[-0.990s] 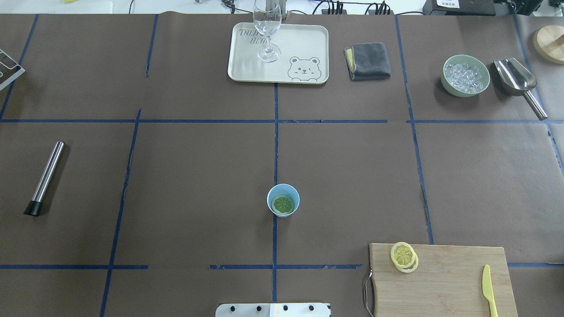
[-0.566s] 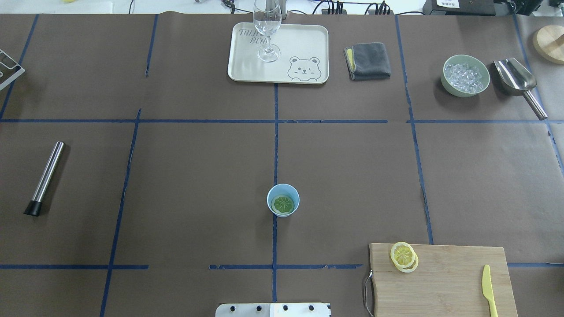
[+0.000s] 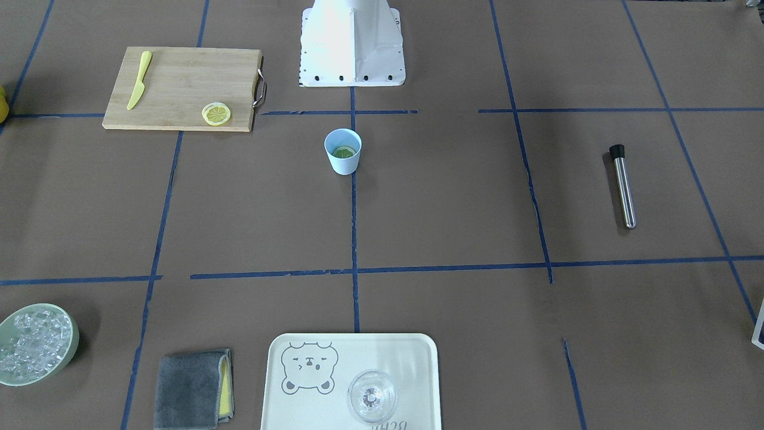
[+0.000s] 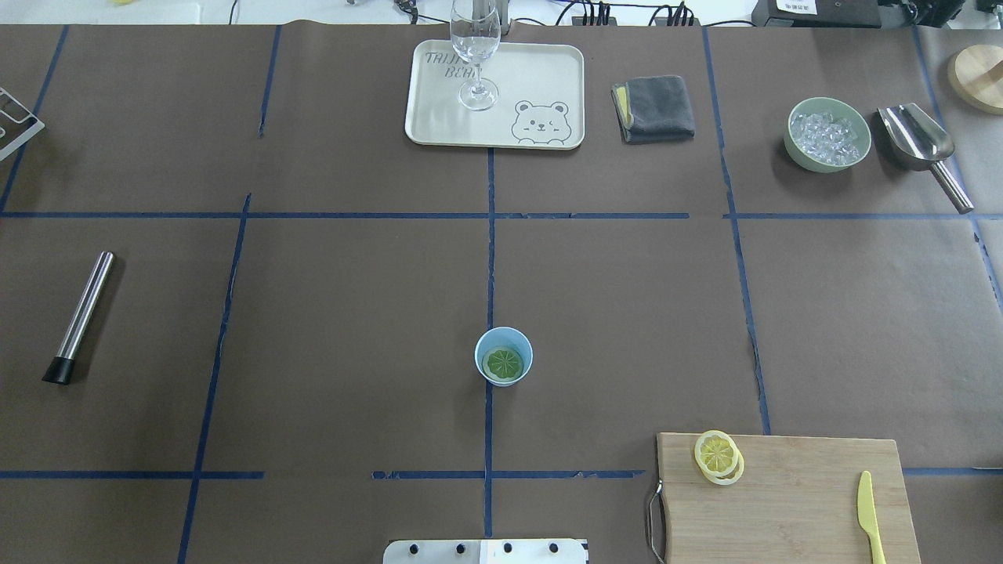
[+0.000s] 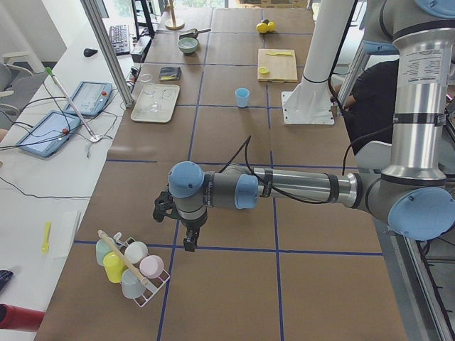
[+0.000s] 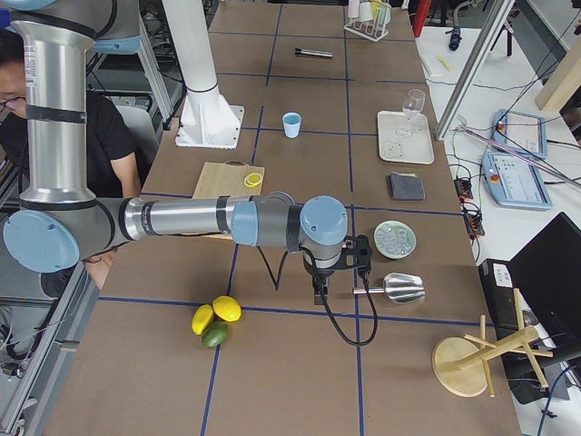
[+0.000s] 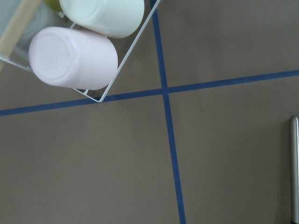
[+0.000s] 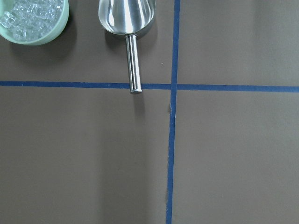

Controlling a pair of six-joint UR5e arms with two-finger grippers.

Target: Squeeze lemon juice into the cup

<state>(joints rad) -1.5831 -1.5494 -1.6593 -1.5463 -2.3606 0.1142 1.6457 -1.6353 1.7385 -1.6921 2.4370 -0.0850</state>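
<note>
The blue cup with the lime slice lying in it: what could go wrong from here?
1. The lime lies low inside the cup; fingers reaching in for it might tip that small, free-standing cup.
2. The left gripper hangs close beside the rack of cups; swinging away carelessly, it could snag it.
3. The right gripper hangs near the handle of the scoop and might knock it.

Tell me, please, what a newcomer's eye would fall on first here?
The light-blue cup standing alone at the table's middle, with the lime slice lying inside it. Next, the cutting board near the robot's right, bearing paler slices and a yellow knife. The left gripper and right gripper hang far out over the table's ends.
</note>
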